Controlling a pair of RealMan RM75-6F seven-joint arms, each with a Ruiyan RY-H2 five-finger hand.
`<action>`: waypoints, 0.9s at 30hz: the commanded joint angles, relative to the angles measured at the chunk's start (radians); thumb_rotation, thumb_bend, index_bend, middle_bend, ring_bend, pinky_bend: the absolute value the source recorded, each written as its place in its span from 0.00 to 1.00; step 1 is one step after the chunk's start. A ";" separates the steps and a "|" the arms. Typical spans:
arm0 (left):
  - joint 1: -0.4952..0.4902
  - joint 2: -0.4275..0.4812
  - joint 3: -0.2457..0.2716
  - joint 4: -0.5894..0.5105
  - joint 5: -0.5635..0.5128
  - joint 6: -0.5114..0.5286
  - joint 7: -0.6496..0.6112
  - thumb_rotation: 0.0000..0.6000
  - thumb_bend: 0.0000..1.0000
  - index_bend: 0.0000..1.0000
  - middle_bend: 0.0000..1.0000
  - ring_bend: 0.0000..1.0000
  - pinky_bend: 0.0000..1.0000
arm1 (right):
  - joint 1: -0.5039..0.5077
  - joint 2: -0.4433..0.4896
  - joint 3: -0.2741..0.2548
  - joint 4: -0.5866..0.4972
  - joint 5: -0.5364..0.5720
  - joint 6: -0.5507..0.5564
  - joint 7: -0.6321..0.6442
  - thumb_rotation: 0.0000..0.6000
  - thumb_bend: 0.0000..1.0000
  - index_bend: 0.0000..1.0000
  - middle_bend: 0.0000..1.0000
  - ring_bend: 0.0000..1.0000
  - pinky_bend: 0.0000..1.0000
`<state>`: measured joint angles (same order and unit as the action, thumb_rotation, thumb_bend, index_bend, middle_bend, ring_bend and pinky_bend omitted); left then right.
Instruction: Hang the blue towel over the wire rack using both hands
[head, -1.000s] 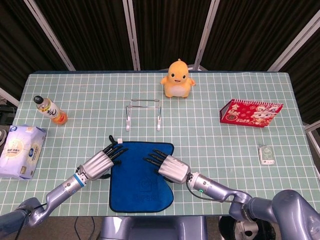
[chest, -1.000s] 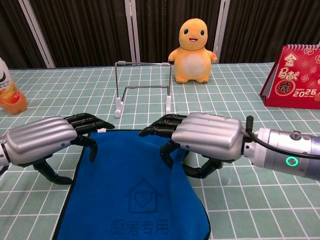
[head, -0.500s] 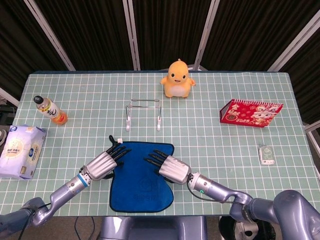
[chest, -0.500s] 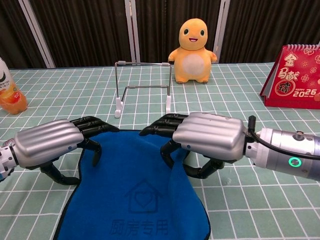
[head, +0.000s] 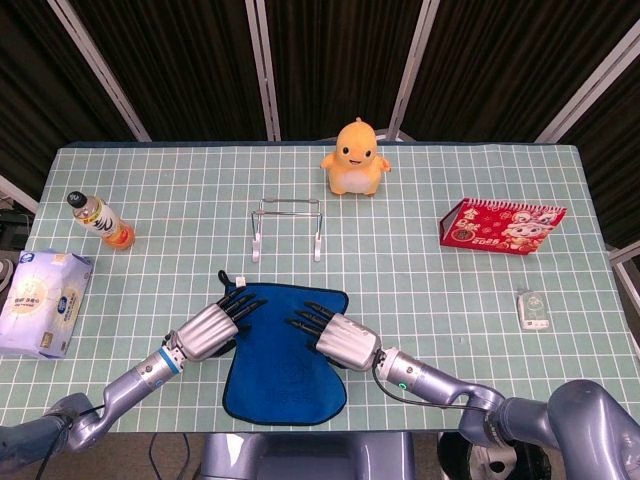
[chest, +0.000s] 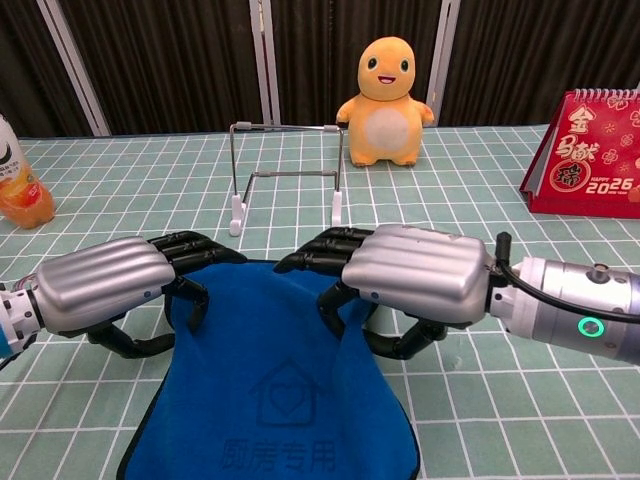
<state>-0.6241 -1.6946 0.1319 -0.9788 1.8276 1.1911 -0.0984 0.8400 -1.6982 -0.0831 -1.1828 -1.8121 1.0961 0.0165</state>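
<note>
The blue towel lies on the near part of the table, its far edge pulled up and bunched. My left hand grips the towel's far left corner, fingers curled over the edge. At the far right corner my right hand holds the cloth, which folds under its palm. The wire rack stands upright and bare beyond both hands, a short way behind the towel.
An orange plush toy sits behind the rack. A red calendar stands at the right, with a small white object near the right edge. A drink bottle and a tissue pack lie at the left.
My left hand has moved inward toward the right hand, drawing the towel's left side edge with it. The towel's far edge is unchanged.
</note>
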 joint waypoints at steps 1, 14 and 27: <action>-0.002 0.000 0.000 -0.002 -0.001 0.005 -0.002 1.00 0.48 0.57 0.00 0.00 0.00 | 0.000 0.003 0.001 -0.004 0.001 -0.001 -0.003 1.00 0.55 0.62 0.04 0.00 0.00; -0.009 0.008 -0.040 -0.032 -0.024 0.065 -0.007 1.00 0.48 0.85 0.00 0.00 0.00 | -0.008 0.057 0.036 -0.054 0.012 0.045 -0.009 1.00 0.55 0.62 0.05 0.00 0.00; -0.061 0.104 -0.232 -0.224 -0.097 0.166 0.139 1.00 0.49 0.86 0.00 0.00 0.00 | 0.041 0.233 0.256 -0.258 0.154 0.055 -0.067 1.00 0.55 0.62 0.05 0.00 0.01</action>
<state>-0.6706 -1.6119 -0.0515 -1.1590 1.7570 1.3325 0.0125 0.8666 -1.4906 0.1323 -1.4112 -1.6973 1.1596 -0.0437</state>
